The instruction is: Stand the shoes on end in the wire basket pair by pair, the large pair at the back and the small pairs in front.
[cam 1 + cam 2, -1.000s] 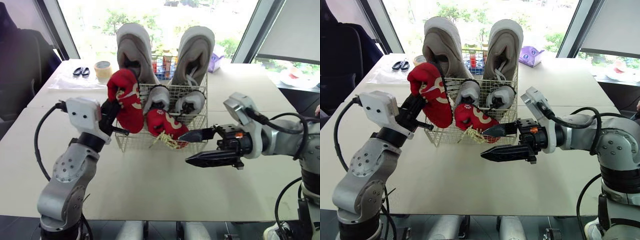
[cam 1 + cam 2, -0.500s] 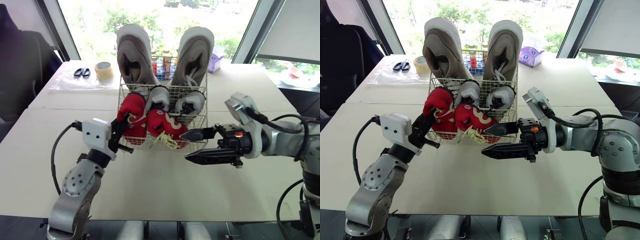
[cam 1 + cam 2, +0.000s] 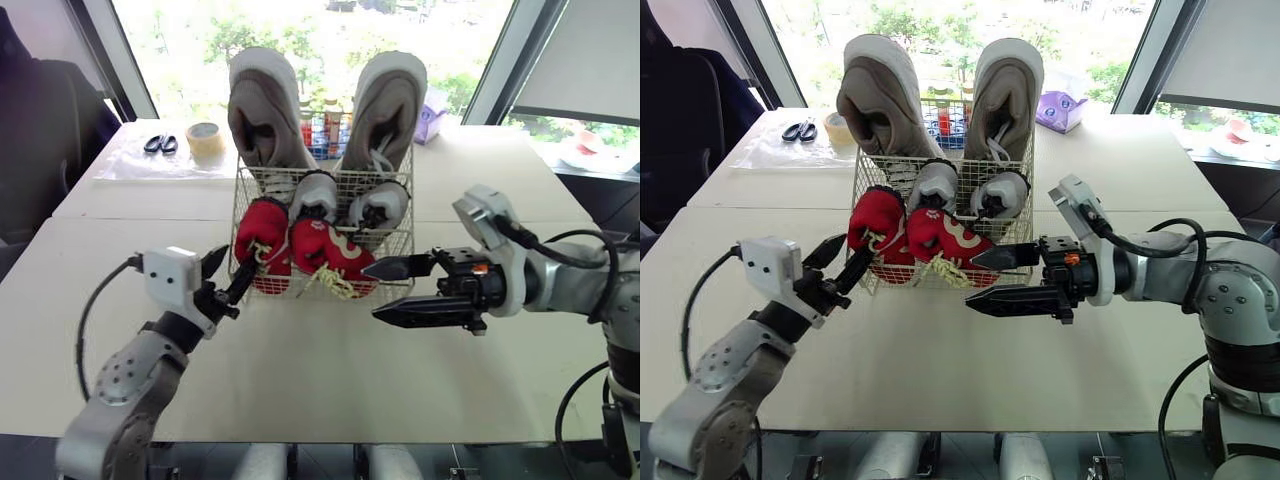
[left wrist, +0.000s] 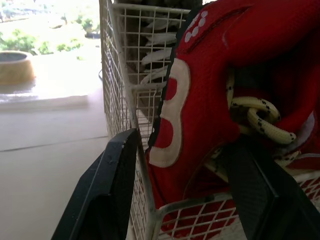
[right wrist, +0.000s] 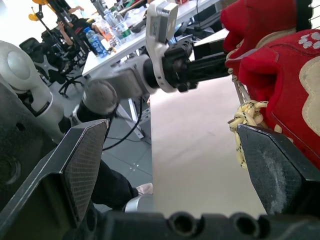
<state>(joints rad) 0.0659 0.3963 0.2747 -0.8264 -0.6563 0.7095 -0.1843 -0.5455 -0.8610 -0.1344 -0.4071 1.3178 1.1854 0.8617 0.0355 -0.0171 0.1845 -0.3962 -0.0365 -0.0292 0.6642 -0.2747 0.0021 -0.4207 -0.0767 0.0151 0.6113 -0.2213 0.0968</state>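
Where wire basket (image 3: pixel 400 240) bars cross, red fabric shoes (image 3: pixel 322 248) press.

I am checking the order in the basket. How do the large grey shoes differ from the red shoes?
The large grey shoes rise far above the rim of the wire basket; the red shoes end near it. The large grey shoes stand at the back, the red shoes in front. Both pairs are in the basket.
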